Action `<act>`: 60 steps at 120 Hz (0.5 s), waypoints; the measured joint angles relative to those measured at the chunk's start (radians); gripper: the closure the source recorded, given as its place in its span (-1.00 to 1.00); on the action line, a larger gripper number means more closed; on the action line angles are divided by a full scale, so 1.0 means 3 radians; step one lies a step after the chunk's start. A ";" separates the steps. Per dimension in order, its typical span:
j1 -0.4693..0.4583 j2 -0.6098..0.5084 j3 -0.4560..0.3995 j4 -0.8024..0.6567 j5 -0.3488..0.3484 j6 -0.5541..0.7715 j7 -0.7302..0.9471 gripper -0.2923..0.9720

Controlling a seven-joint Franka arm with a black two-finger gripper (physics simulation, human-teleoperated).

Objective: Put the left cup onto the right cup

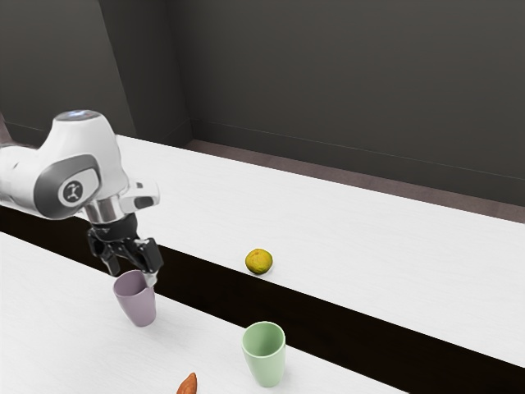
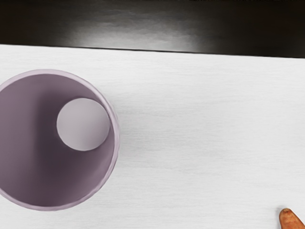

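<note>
Purple cup [image 2: 33,157] upright on the surface [image 1: 66,353], lower left of the exterior frame; green cup [image 1: 263,353] lower centre, well apart. Jaws apart, hovering just over the purple rim. We should straddle one wall, pinch firmly, lift straight.

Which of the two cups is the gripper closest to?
The purple cup: the gripper hangs over its rim, while the green cup stands apart.
</note>
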 joint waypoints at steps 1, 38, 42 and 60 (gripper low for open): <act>0.0000 0.0010 0.0000 -0.0005 -0.0002 0.0022 -0.0004 -0.54; -0.0001 0.0470 0.0006 0.0004 -0.0080 0.0613 -0.0109 -0.54; -0.0001 0.0521 0.0008 0.0003 -0.0090 0.0649 -0.0118 -0.54; 0.0003 0.0762 0.0050 0.0003 -0.0112 0.0757 -0.0150 -0.54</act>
